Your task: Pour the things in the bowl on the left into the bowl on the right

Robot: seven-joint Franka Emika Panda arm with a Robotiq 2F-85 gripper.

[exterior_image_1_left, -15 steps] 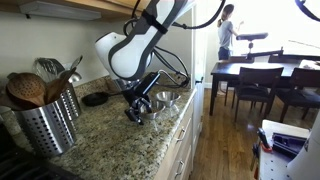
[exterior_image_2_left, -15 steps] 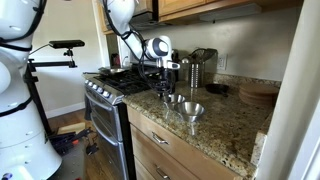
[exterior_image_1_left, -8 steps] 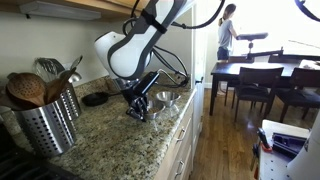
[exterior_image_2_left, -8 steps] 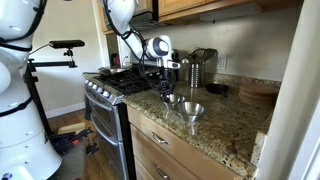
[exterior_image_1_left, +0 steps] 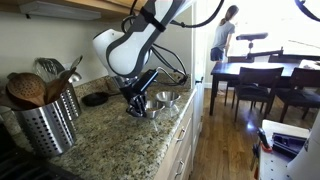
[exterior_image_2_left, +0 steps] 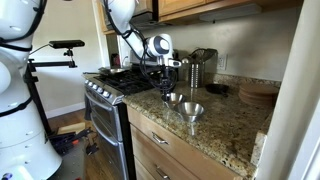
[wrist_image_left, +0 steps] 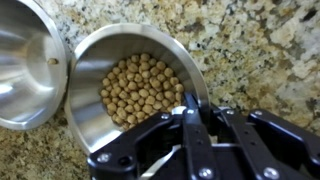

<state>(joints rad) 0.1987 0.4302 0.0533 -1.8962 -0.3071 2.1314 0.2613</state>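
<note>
While tight — claw (wrist_image_left: 191, 106) on bowl (wrist_image_left: 84, 104) rim

Daylight washes out an exterior view's background; the soft wrist view shows glare inside the chickpea bowl (wrist_image_left: 85, 105).

No readable text, labels or signs.

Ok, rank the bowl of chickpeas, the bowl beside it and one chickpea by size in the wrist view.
Largest: the bowl of chickpeas or the bowl beside it. I can't rank these two, since the frame edge cuts the second one off.
Smallest: one chickpea.
</note>
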